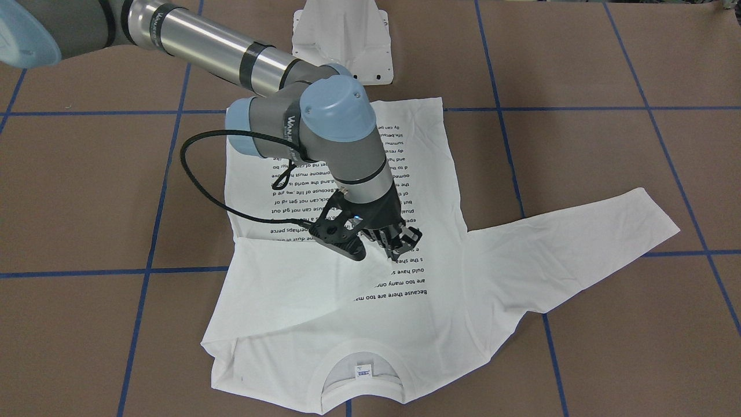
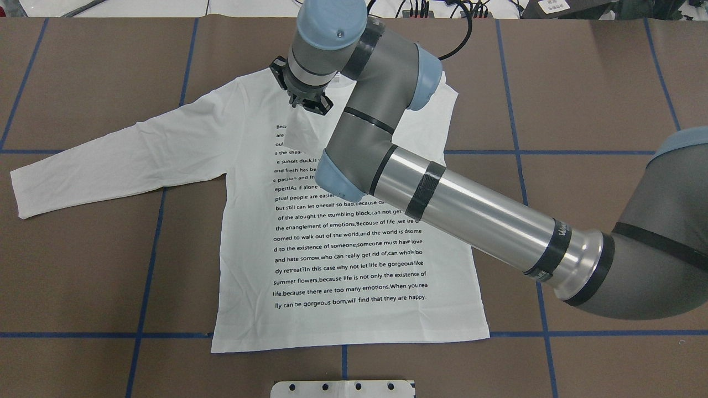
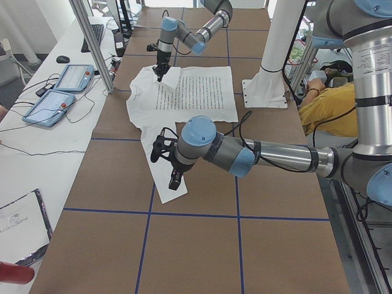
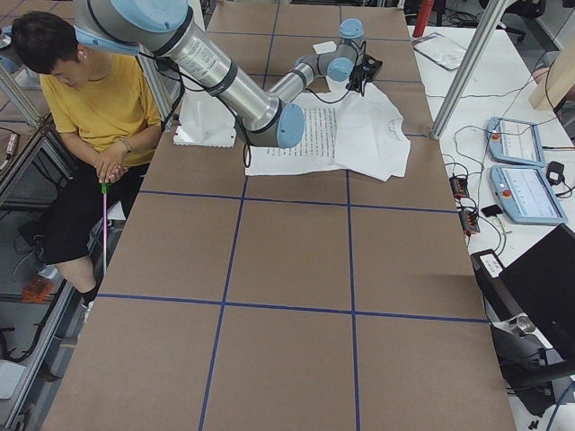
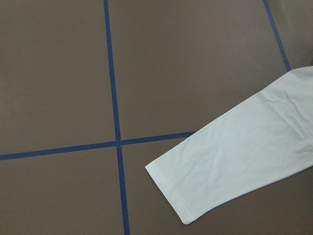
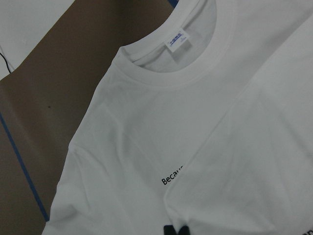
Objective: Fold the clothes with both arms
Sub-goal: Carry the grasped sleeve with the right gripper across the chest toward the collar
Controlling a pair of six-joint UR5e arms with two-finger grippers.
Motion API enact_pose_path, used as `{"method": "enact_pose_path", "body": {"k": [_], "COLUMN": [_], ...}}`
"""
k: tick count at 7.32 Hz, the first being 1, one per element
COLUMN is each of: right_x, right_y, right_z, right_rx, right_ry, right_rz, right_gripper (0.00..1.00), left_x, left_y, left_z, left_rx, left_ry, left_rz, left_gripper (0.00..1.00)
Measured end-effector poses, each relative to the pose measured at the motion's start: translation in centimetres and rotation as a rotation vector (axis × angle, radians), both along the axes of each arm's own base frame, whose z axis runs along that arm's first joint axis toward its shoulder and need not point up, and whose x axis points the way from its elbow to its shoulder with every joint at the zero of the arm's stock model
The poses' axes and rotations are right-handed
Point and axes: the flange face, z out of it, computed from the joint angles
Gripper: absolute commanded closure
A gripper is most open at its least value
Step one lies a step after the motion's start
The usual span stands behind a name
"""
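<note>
The white long-sleeved shirt (image 2: 354,276) lies flat on the brown table, its black text facing up and its collar (image 1: 362,370) on the far side from the robot. One sleeve (image 2: 110,155) stretches out to the robot's left. The other sleeve is folded over the chest. My right gripper (image 2: 306,104) hangs over the upper chest, shut on the end of that folded sleeve (image 2: 301,130). The left gripper (image 3: 174,182) hovers over the stretched sleeve's cuff (image 5: 171,191). It shows only in the exterior left view, and it is open.
The white pedestal base (image 1: 341,40) stands just behind the shirt's hem. Blue tape lines (image 2: 149,276) grid the table. A seated person in yellow (image 4: 81,99) is beside the robot. Tablets (image 3: 61,86) lie on a side bench.
</note>
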Motion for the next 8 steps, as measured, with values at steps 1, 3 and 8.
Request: {"method": "enact_pose_path", "body": {"k": [1,3,8], "right_x": [-1.7,-3.5,-5.8], "right_y": [1.4,3.1,6.2], "right_z": [-0.7,-1.1,-3.3], "right_rx": [0.010,0.021,0.046], "right_ry": [-0.012,-0.019,-0.039], "right_rz": [0.002,-0.005,-0.029], "right_gripper": [1.00,1.00,1.00], "left_x": [0.0,0.0,0.0], "left_y": [0.0,0.1,0.3], "left_z": [-0.1,-0.5,-0.9], "left_rx": [0.003,0.010,0.014], "left_ry": [0.000,0.001,0.002], "left_rz": [0.000,-0.002,-0.003], "left_gripper": [0.00,0.00,0.00]}}
